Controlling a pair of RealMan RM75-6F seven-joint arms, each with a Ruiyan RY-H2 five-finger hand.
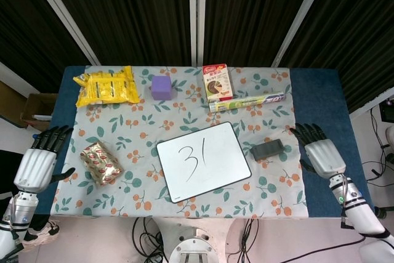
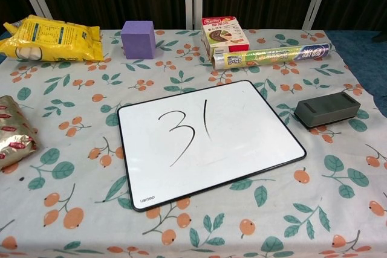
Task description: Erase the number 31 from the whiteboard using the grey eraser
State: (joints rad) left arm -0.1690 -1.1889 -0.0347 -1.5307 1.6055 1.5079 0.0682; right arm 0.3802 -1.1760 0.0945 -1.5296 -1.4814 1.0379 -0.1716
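Observation:
The whiteboard (image 1: 203, 161) (image 2: 208, 140) lies on the flowered cloth near the table's front, with "31" (image 1: 191, 154) (image 2: 188, 127) written on it in black. The grey eraser (image 1: 267, 149) (image 2: 327, 109) rests on the cloth just right of the board. My right hand (image 1: 322, 155) hovers open over the blue table edge, a short way right of the eraser and not touching it. At the table's left edge my left hand (image 1: 38, 165) stays open, far from the board. Only a fingertip of my right hand shows in the chest view.
At the back lie a yellow snack bag (image 1: 106, 86), a purple cube (image 1: 161, 87), a small box (image 1: 217, 81) and a wrap roll (image 1: 246, 101). A gold and red packet (image 1: 101, 163) sits at the left of the board.

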